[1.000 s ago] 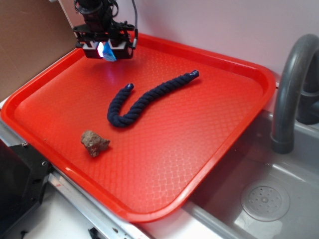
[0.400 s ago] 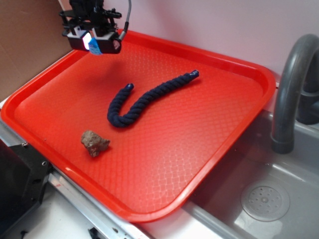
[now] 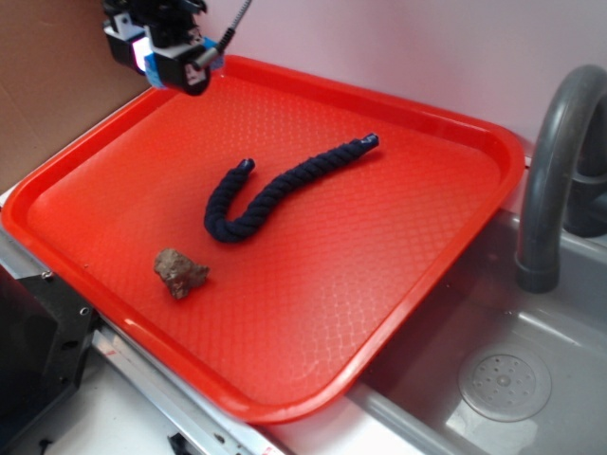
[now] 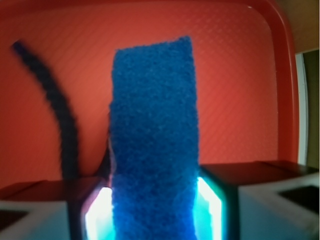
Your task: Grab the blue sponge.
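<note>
Clamping the blue sponge [image 4: 152, 145] between its fingers, the hand [image 3: 152, 59] hangs above the tray [image 3: 455, 142]

Blue sponge [image 4: 154, 145] looks fuzzy and coarse, totally matt. Tray [image 3: 417, 275] is glossy red plastic with a dimpled texture. Rope [image 3: 275, 190] is twisted cloth, rock [image 3: 180, 271] rough and gritty.

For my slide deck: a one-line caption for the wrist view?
Gripper clamps the blue sponge above the red tray, navy rope behind.
</note>
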Available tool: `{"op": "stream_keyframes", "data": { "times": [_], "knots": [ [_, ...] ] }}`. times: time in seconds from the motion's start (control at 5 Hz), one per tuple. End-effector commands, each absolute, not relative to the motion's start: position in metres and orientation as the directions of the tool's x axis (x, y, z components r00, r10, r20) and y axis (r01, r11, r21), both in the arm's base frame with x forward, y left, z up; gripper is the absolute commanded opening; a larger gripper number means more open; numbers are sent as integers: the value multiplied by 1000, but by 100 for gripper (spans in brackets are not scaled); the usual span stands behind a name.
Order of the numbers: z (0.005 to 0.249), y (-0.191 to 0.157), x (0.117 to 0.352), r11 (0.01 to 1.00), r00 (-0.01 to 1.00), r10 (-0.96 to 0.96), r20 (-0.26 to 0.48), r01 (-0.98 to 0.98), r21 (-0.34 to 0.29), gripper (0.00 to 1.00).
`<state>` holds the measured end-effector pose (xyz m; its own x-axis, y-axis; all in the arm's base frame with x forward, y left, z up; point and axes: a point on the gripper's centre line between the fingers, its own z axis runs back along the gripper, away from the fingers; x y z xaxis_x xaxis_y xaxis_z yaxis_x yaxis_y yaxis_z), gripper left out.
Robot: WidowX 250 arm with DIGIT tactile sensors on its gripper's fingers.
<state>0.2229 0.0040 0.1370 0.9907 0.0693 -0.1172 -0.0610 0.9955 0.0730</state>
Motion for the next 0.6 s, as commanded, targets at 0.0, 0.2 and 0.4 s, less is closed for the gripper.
{"op": "stream_keyframes", "data": {
  "times": [0.0, 0.2, 0.4],
  "knots": [
    [222, -5, 207, 1000, 998, -12, 60, 11, 17, 0],
    [234, -4, 202, 1000, 998, 7, 64, -8, 12, 0],
    [221, 1, 210, 999, 1000, -16, -5, 16, 37, 0]
  ]
}}
